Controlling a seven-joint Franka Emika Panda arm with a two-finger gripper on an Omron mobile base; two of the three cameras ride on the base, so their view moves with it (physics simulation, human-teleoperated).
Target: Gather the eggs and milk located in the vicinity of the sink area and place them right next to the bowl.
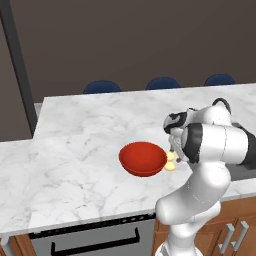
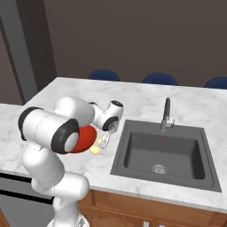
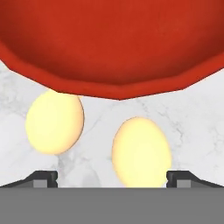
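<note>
Two pale-yellow eggs (image 3: 54, 121) (image 3: 141, 152) lie on the marble counter right beside the rim of the red bowl (image 3: 113, 43). My gripper (image 3: 112, 180) hangs just above them, open, its fingertips (image 3: 43, 178) wide apart and clear of the nearer egg. From the left base view the eggs (image 1: 170, 166) sit at the right side of the bowl (image 1: 142, 158), under the gripper (image 1: 175, 154). In the right base view an egg (image 2: 95, 150) lies by the bowl (image 2: 87, 138), left of the sink (image 2: 164, 155). The milk is out of view.
The dark faucet (image 2: 166, 114) stands behind the sink basin. Blue chair backs (image 1: 102, 87) line the far edge of the counter (image 1: 75, 150). My own arm (image 2: 53, 128) covers much of the bowl in the right base view.
</note>
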